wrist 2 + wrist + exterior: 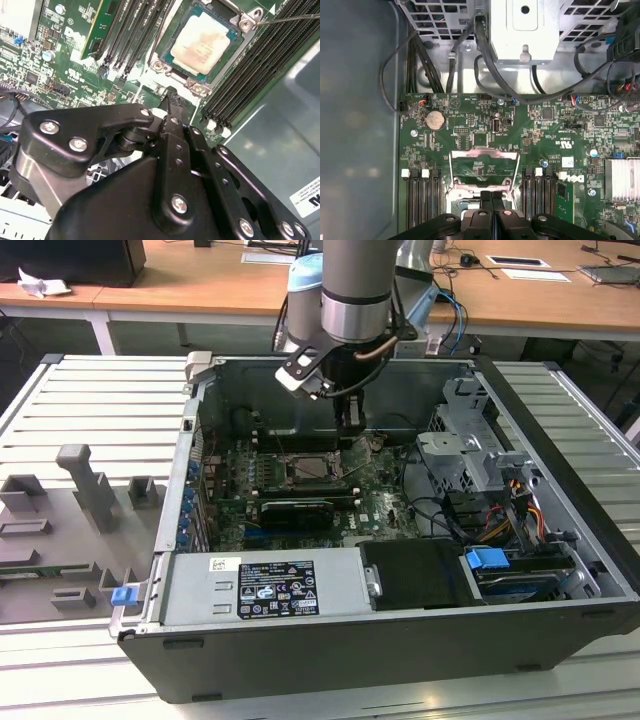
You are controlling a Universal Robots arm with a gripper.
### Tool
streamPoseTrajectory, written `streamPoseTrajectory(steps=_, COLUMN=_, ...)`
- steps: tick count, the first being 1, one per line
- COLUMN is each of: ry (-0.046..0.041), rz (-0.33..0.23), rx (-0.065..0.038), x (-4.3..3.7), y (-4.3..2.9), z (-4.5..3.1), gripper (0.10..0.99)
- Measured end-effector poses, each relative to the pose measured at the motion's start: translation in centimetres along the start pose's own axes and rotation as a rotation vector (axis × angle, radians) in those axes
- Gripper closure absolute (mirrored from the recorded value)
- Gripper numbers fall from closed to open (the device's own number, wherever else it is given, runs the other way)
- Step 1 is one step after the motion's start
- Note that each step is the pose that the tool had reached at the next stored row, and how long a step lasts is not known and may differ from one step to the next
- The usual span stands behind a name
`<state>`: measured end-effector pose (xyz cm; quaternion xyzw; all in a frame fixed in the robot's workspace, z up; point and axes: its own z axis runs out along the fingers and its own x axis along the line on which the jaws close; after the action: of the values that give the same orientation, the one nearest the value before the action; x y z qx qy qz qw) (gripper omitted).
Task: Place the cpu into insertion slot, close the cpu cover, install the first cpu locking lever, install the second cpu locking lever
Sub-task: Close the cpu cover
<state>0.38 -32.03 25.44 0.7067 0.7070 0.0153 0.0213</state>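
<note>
The cpu (202,42), pale silver and square, lies flat in the insertion slot (165,59), whose metal rim frames it. The cpu cover (482,154), a thin silver frame with a large window, stands lifted open just beyond the fingertips. My gripper (492,196) is shut with nothing visible between its fingers, hovering at the socket's edge beside the cover. In the second wrist view the gripper (172,95) points toward the chip. The exterior view has the gripper (350,425) low inside the open computer case, over the motherboard. A thin wire lever (290,17) runs along the socket's far corner.
Long black memory slots (250,75) flank the socket on both sides. A metal drive cage (470,440) with cables fills the exterior view's right of the case. The grey power supply (265,585) lies along the near edge. A finned heatsink (622,177) and black cables (485,55) lie near.
</note>
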Motion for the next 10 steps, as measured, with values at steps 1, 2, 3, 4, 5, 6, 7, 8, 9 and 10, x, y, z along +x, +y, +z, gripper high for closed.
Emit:
streamPoseTrajectory(steps=1, ry=-0.0002, rz=0.000, rx=0.000, x=0.00, y=0.23, z=0.01, gripper=0.980)
streamPoseTrajectory(steps=2, ry=-0.0002, rz=0.000, rx=0.000, x=-0.01, y=0.71, z=0.03, gripper=0.980)
streamPoseTrajectory(steps=3, ry=-0.0002, rz=0.000, rx=0.000, x=0.00, y=1.57, z=0.08, gripper=0.980)
streamPoseTrajectory(steps=4, ry=-0.0002, rz=0.000, rx=0.000, x=0.00, y=1.95, z=0.10, gripper=0.980)
streamPoseTrajectory(steps=5, ry=-0.0001, rz=0.000, rx=0.000, x=0.00, y=2.27, z=0.11, gripper=0.980)
streamPoseTrajectory(steps=6, ry=-0.0002, rz=0.000, rx=0.000, x=0.02, y=2.60, z=0.13, gripper=0.980)
streamPoseTrajectory(steps=7, ry=-0.0004, rz=0.000, rx=0.001, x=0.07, y=2.72, z=0.13, gripper=0.980)
streamPoseTrajectory(steps=8, ry=-0.0006, rz=0.000, rx=0.001, x=0.10, y=2.79, z=0.10, gripper=0.980)
streamPoseTrajectory(steps=9, ry=-0.0004, rz=0.000, rx=0.000, x=0.13, y=3.03, z=0.09, gripper=0.980)
streamPoseTrajectory(steps=10, ry=-0.0003, rz=0.000, rx=0.000, x=0.14, y=3.36, z=0.11, gripper=0.980)
